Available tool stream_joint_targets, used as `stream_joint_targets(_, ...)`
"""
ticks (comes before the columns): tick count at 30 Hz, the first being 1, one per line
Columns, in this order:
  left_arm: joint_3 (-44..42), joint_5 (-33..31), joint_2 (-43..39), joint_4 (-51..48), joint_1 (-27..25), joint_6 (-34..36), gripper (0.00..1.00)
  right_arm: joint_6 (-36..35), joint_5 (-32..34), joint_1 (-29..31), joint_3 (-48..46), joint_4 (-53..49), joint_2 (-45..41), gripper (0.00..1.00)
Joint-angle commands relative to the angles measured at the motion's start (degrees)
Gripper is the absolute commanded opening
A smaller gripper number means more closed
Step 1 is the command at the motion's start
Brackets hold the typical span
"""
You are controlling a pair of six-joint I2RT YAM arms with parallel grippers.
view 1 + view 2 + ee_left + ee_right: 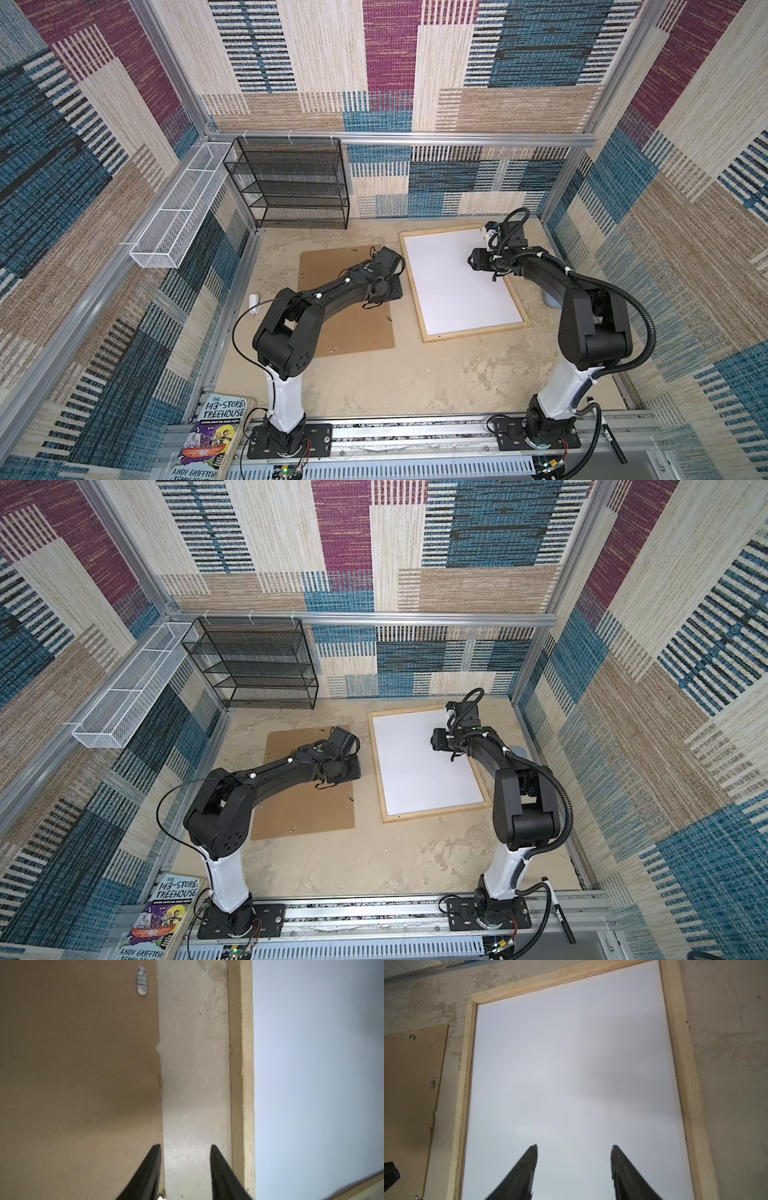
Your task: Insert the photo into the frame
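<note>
reaching over photo (571,1064) in frame (677,1043), right claw (574,1145) spread, left claw (185,1145) spread beside frame

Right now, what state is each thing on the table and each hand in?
frame: flat on the table, back uncovered.
photo: lying flat inside the frame, white back up.
backing board: flat on the table beside the frame, not touching it.
left hand: open, empty, over the gap between backing board and frame.
right hand: open, empty, over the photo.
mesh rack: upright, shelves empty.

Robot lab test cell, aluminium framing (415,139), carpet-lined walls (332,62), mounting rail (415,432)
</note>
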Motion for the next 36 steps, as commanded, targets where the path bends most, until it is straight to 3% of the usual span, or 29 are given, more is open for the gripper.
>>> stream_joint_targets(1,-0.85,-0.35,-1.33,-1.28,0.07,2.18,0.42,3.44,4.46,-0.14,-1.68,3.94,-1.02,0.59)
stream_joint_targets(4,-1.44,-0.58,-2.35,-1.97,-0.05,2.81,0.42,3.44,7.08,-0.73,-1.76,2.42,-1.01,0.63)
stream_joint_targets(9,-2.91,-6.15,-4.70,-6.31,-0.02,3.11,0.44,3.54,-4.58,-0.43,-5.52,5.49,-3.84,0.64)
stream_joint_targets(17,-7.86,-10.84,-9.88,-10.54,1.57,4.38,0.51,8.23,-10.20,4.59,-10.97,10.52,-7.61,0.65)
stream_joint_targets(21,-11.93,-11.10,-13.78,-10.84,5.75,4.70,0.53,10.34,-10.70,12.13,-11.20,12.81,-7.80,0.64)
stream_joint_targets(29,-27.46,-6.78,-27.33,-5.49,19.53,1.93,0.59,20.59,-11.13,24.09,-10.71,17.10,-3.72,0.63)
stream_joint_targets(36,-37.06,-11.17,-38.84,-7.08,23.90,-2.22,0.63,23.95,-12.02,29.98,-8.45,12.49,-1.00,0.63)
